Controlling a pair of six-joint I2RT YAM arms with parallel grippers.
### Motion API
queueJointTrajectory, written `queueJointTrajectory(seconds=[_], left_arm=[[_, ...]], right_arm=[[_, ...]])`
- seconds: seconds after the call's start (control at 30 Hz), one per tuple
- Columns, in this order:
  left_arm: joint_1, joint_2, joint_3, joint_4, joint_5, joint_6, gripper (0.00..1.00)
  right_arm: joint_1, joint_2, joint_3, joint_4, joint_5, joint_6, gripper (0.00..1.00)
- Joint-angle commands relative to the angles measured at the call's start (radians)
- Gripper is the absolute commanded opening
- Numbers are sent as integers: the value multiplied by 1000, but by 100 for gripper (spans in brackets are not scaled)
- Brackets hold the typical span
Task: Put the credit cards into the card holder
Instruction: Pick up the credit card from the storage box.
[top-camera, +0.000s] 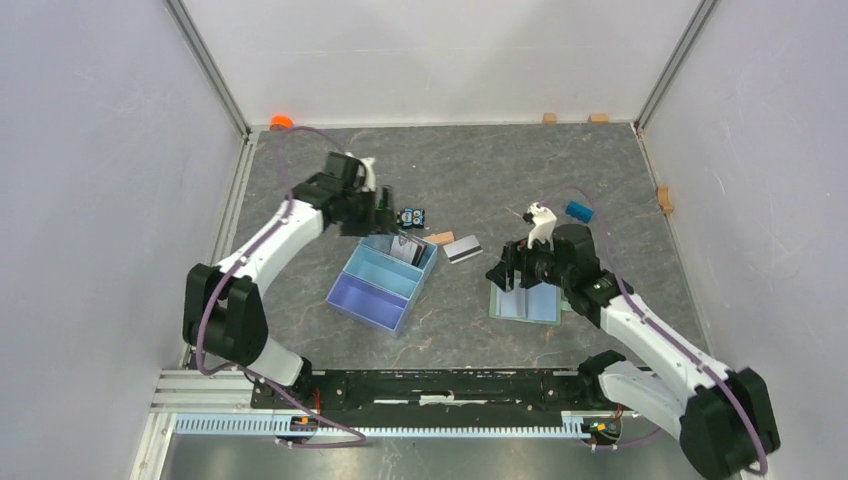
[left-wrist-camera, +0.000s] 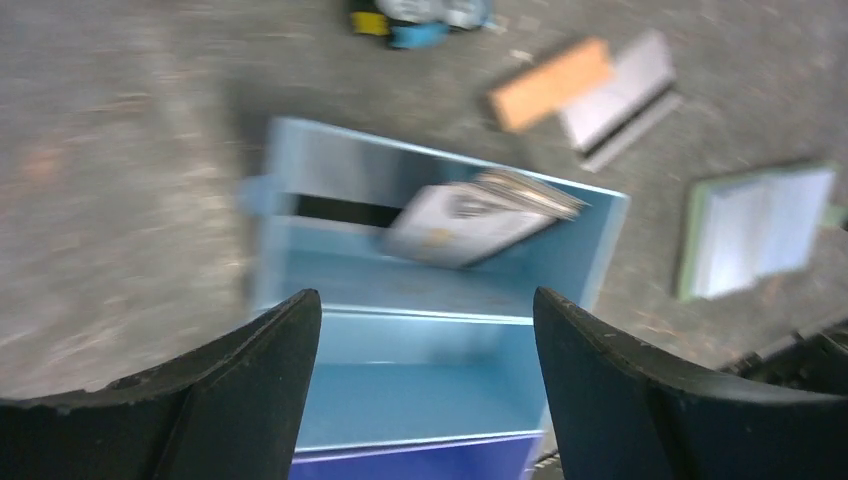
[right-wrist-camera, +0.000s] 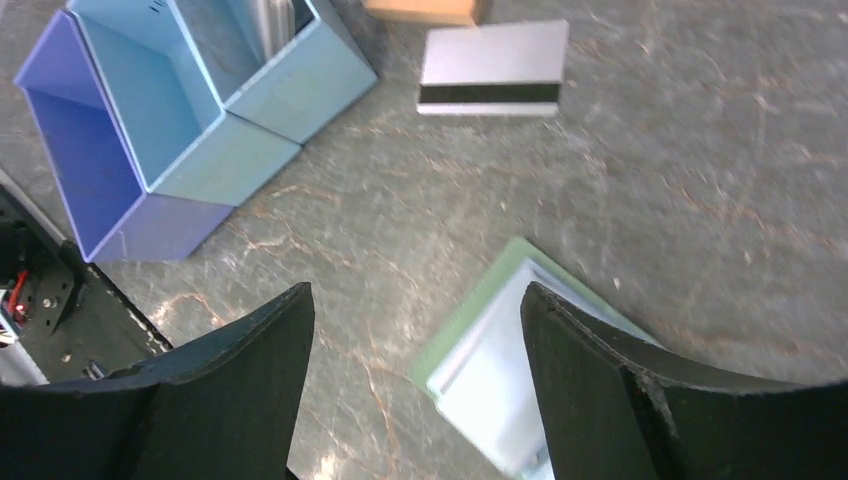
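**Clerk:** Item one, far left?
**Keeper:** Left jaws: spread wide, empty, hanging over the light blue tray (top-camera: 385, 318).
**Clerk:** Tray contents?
**Keeper:** Far compartment: a few whitish cards (left-wrist-camera: 455, 225), leaning tilted against the wall. Middle and near compartments: nothing seen.
**Clerk:** Next to the right?
**Keeper:** On the grey desk (top-camera: 600, 160): one orange-brown block (top-camera: 441, 238). Just beside it lies one grey card with a dark stripe (right-wrist-camera: 492, 68), flat, outside the tray.
**Clerk:** And the card holder?
**Keeper:** Card holder (right-wrist-camera: 480, 375): open, flat on the desk, green border, pale inside, well apart from the tray.
**Clerk:** Last entry?
**Keeper:** Right jaws: parted wide, gripping nothing, poised over the holder's left edge.
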Motion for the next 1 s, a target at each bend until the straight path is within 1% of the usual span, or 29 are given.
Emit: queueJointTrajectory(seconds=[0.0, 0.1, 0.13, 0.2, 0.23, 0.33, 0.4, 0.5, 0.57, 0.63, 0.73, 0.83, 0.97], left_arm=[[165, -47, 26, -113, 9, 191, 84], [202, -8, 34, -105, 36, 280, 84], [204, 10, 37, -107, 66, 317, 84], [206, 36, 42, -97, 103, 329, 84], [208, 50, 44, -90, 129, 363, 83], [217, 91, 64, -92, 91, 373, 83], [224, 110, 80, -105, 95, 373, 81], [227, 121, 83, -99, 68, 372, 81], [227, 139, 89, -96, 88, 370, 79], [227, 160, 92, -95, 103, 370, 76], [227, 192, 108, -96, 77, 370, 72], [224, 226, 124, -95, 90, 371, 62], [214, 248, 128, -92, 59, 390, 55]], right_arm=[[42, 128, 122, 206, -81, -50, 80], [91, 259, 248, 172, -48, -127, 81], [103, 303, 284, 172, -49, -139, 81], [124, 384, 343, 184, -68, -152, 81], [138, 428, 374, 188, -83, -160, 81], [179, 546, 474, 189, -127, -185, 81], [203, 631, 538, 188, -148, -206, 80], [228, 770, 662, 111, -149, -242, 79], [241, 829, 709, 102, -135, -255, 78], [245, 877, 741, 115, -130, -259, 78], [250, 952, 814, 91, -135, -261, 78], [260, 1022, 871, 81, -126, -264, 78], [262, 1089, 923, 67, -118, -277, 78]])
